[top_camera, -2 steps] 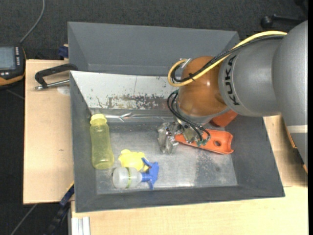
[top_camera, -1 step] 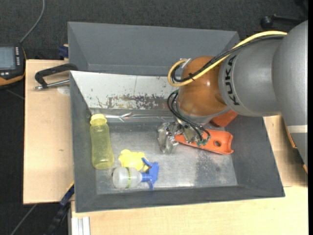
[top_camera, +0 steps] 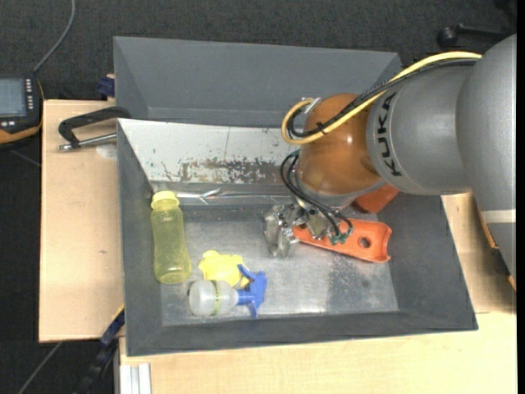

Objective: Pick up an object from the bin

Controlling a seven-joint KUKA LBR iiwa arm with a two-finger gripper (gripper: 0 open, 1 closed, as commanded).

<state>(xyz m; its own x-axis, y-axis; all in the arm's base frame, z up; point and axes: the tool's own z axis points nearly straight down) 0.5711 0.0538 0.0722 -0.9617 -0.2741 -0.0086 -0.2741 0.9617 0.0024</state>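
The big grey bin [top_camera: 131,245] is on the table. The end effector [top_camera: 281,235] is low in the middle, at the left tip of a flat orange piece [top_camera: 365,242]. I cannot tell if it is wide or narrow. I think nothing is picked up yet. Next it needs a firm hold on the piece, then a lift.

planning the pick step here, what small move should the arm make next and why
Probably a small shift toward the view's right, centring the gripper over the left end of the flat orange tool. The gripper is low in the bin and seems to sit just off that tool's left tip; the yellow bottle lies well apart at the left.
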